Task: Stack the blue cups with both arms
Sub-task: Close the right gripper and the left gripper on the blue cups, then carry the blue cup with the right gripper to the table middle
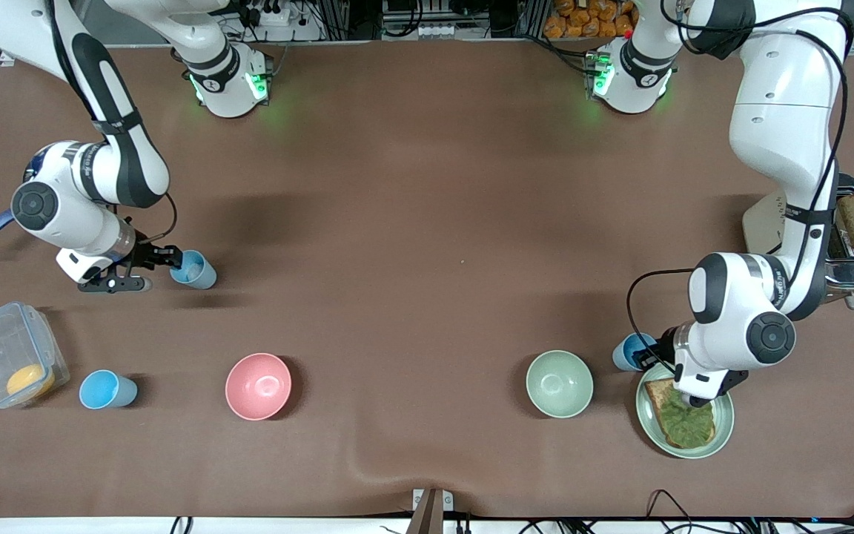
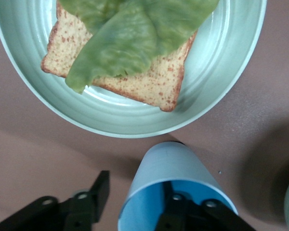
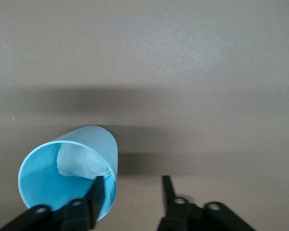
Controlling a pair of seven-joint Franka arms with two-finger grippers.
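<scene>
Currently unstacked: my right tool (image 1: 147, 268) sits apart astride one cup's (image 1: 194, 269) rim near its end of the surface, my left tool (image 1: 651, 357) likewise apart on another cup (image 1: 629, 351) beside the plate (image 1: 723, 415); grasping, lifting, nesting remain.

My front camera looks down from high across the brown table (image 1: 427, 222), facing both arm bases. My left wrist camera sits close above the round pale green plate (image 2: 135, 118), also in front view (image 1: 723, 423). My right wrist camera hangs close over a light blue cup on the tabletop.
</scene>
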